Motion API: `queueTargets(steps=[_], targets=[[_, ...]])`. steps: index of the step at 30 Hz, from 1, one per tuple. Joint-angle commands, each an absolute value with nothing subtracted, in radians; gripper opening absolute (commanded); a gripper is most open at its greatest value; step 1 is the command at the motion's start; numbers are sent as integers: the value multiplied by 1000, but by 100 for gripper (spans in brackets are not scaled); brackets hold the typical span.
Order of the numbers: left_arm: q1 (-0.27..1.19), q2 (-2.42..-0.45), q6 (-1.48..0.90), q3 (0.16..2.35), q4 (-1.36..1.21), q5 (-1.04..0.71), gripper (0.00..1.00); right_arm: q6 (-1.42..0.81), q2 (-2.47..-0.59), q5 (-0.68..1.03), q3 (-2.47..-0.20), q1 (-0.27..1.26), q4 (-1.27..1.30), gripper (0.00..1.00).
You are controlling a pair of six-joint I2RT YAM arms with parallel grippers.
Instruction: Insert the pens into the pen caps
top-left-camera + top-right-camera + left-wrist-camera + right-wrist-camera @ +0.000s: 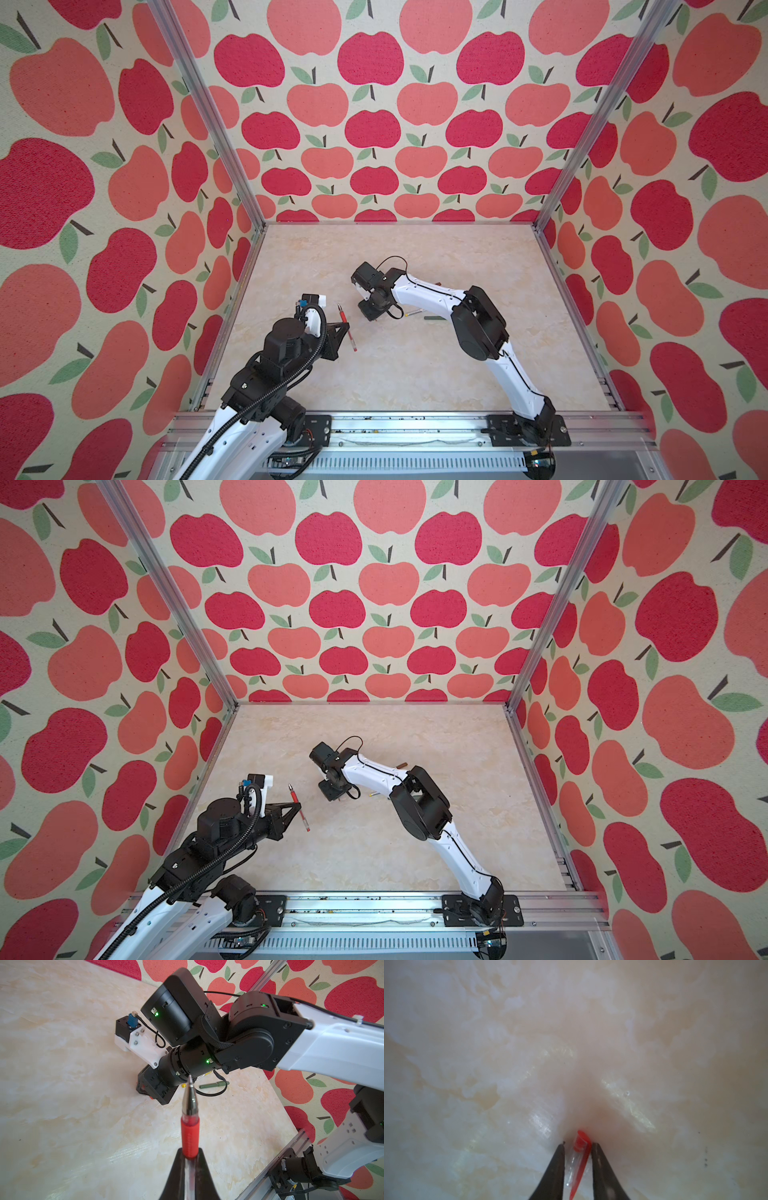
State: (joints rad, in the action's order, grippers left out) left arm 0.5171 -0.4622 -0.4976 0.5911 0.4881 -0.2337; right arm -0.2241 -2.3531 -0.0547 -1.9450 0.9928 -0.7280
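Note:
My left gripper (344,328) is shut on the clear red pen (189,1126), which it holds above the table with its silver tip pointing away from the jaws. The same pen (298,808) shows in both top views. My right gripper (578,1144) points down at the table, and its jaws are closed in on both sides of the red pen cap (580,1140) with the clip. That cap lies on the marble surface. In both top views the right gripper (371,314) hides the cap.
A dark green pen (434,318) lies on the table beside the right forearm and also shows as the green pen (212,1085) in the left wrist view. A silver pen with a yellow end (374,794) and a brown cap (401,766) lie partly under that arm.

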Motion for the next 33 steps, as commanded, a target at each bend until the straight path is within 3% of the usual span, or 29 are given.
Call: queueTargets(steps=[1,18,28,33], targets=[[509,-482,-476,574,436,-266,0,-231,-2368,-45,-1968,984,-751,23],[505,-672,-469,560,197,-395,0,-402,-1960,245,-1563,766,-292,18],[498,-520,-478,583,409,-306,0,-144,-2105,163,-1713,882,-522,40],[495,-485,-500,567,423,-296,0,-75,-2208,118,-1813,937,-606,44]])
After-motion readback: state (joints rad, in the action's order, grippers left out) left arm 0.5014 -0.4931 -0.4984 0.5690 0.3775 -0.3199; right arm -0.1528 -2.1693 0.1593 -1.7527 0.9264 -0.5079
